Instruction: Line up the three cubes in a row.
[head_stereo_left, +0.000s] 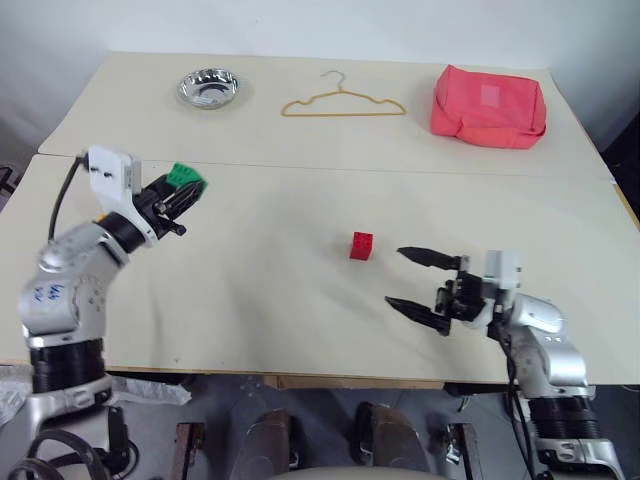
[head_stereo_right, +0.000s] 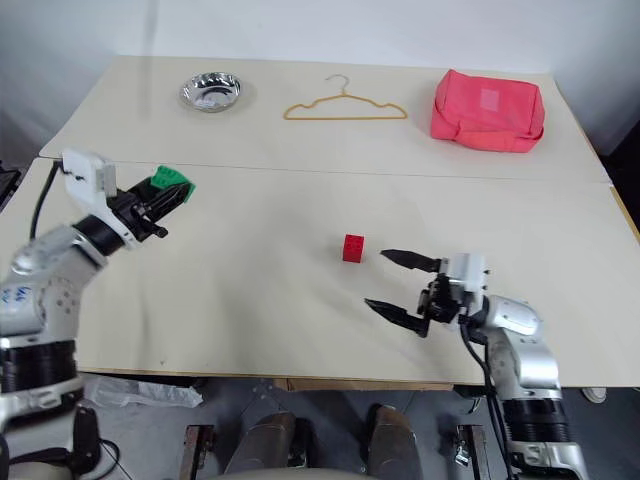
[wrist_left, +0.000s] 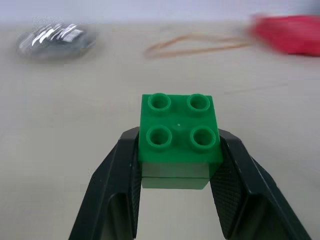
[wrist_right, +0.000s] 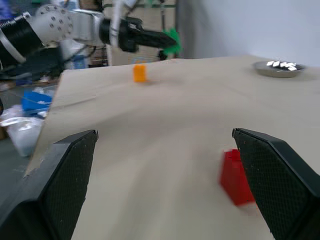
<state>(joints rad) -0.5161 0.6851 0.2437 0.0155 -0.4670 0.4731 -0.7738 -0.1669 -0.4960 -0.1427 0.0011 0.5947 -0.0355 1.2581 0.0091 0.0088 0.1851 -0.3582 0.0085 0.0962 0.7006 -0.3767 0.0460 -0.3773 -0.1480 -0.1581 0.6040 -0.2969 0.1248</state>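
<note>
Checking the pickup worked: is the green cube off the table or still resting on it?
Off the table. The left gripper is shut on the green cube, studs up, and carries it above the table.

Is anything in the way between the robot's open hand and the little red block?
No, nothing visible is in the way. The right tool is open and points at the red cube, with only bare table between them. The green cube is far off, held in the shut left tool.
</note>
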